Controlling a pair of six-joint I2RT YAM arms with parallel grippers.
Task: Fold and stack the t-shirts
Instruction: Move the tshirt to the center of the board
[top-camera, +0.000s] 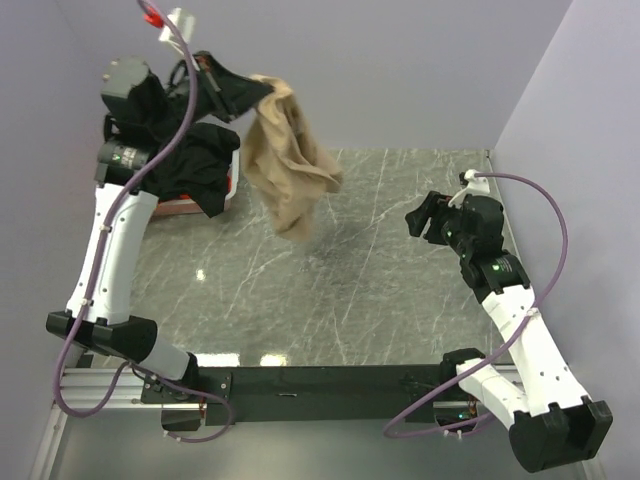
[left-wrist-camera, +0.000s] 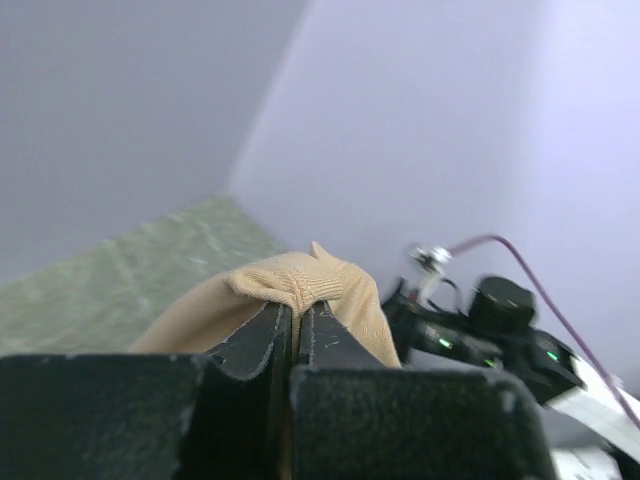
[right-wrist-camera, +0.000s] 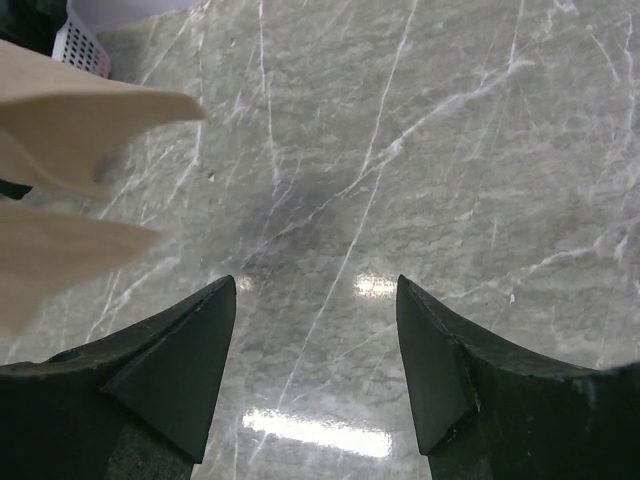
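Observation:
My left gripper (top-camera: 262, 97) is raised high at the back left and is shut on the tan t-shirt (top-camera: 290, 160), which hangs bunched below it above the table. In the left wrist view the jaws pinch a ribbed fold of the tan t-shirt (left-wrist-camera: 300, 285). A black t-shirt (top-camera: 195, 165) lies draped over the white lattice basket (top-camera: 234, 178) at the back left. My right gripper (top-camera: 418, 218) is open and empty, held above the table at the right. In the right wrist view the gripper (right-wrist-camera: 316, 290) points at bare marble, with the hanging tan t-shirt (right-wrist-camera: 70, 130) at its left.
The grey marble table (top-camera: 380, 280) spreads between the arms. Purple walls close in at the back and right. Something red-orange (top-camera: 180, 203) shows under the black cloth at the basket's base. The basket's corner shows in the right wrist view (right-wrist-camera: 80, 45).

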